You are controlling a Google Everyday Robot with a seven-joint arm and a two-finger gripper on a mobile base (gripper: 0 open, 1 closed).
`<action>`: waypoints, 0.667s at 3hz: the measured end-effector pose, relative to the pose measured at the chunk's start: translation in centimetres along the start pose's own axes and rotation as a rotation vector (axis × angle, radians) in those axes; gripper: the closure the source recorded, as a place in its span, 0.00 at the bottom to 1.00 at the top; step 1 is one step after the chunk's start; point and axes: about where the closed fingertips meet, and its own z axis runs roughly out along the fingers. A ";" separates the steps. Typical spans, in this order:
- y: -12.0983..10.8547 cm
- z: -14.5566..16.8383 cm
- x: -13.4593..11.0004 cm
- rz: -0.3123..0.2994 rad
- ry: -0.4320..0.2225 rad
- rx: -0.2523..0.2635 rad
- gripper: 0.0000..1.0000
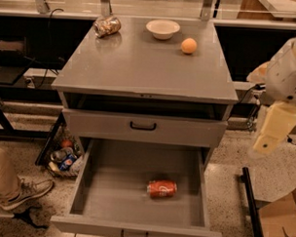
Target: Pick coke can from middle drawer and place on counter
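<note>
The coke can [161, 188], red with silver ends, lies on its side on the floor of the open middle drawer [135, 198], right of its centre. The drawer is pulled out fully, with its black handle at the bottom edge. The counter [140, 61] is the grey cabinet top above it. My gripper [273, 130] hangs on the white arm at the right of the cabinet, at about the height of the upper drawer front, apart from the can and outside the drawer.
On the counter's far edge stand a shiny can on its side, a white bowl [163, 28] and an orange ball [189, 46]. A shallower closed drawer [143, 126] sits above the open one. A person's shoe [26, 192] and a basket of cans [64, 156] are at the left on the floor.
</note>
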 end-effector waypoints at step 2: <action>5.0 14.3 -0.9 0.024 -0.146 -0.140 0.00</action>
